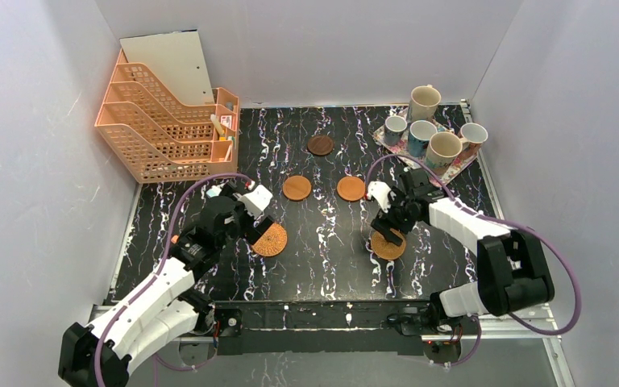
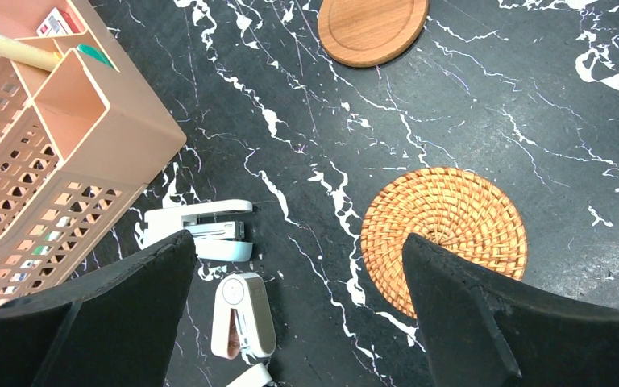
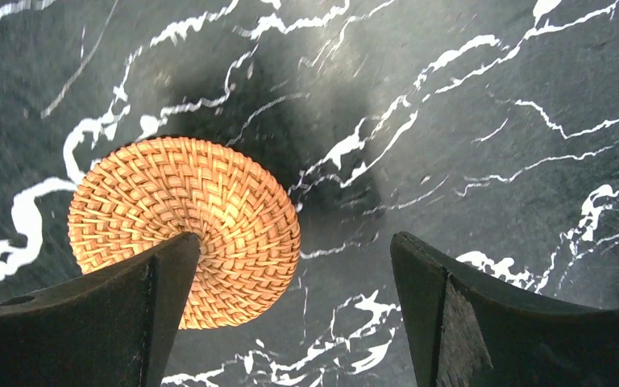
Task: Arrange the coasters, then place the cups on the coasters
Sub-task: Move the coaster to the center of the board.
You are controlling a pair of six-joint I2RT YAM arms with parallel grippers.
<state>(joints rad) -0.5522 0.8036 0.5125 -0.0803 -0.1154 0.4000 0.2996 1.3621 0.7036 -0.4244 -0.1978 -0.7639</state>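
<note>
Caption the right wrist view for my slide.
Open right gripper above a woven wicker coaster lying on the black marbled table.

Our left arm (image 1: 157,286) and right arm (image 1: 463,222) are white shells over black joints, a purple cable (image 1: 572,278) looping along each. Our left claw (image 2: 298,314) and right claw (image 3: 290,322) carry thick matte-black fingers (image 3: 492,322).

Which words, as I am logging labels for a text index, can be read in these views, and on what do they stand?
No text can be read in any view.
Red-and-white box in the pink organizer: some print, too small and blurred to read.
White stapler, wicker coaster, mugs, floral tray: no lettering shows.
</note>
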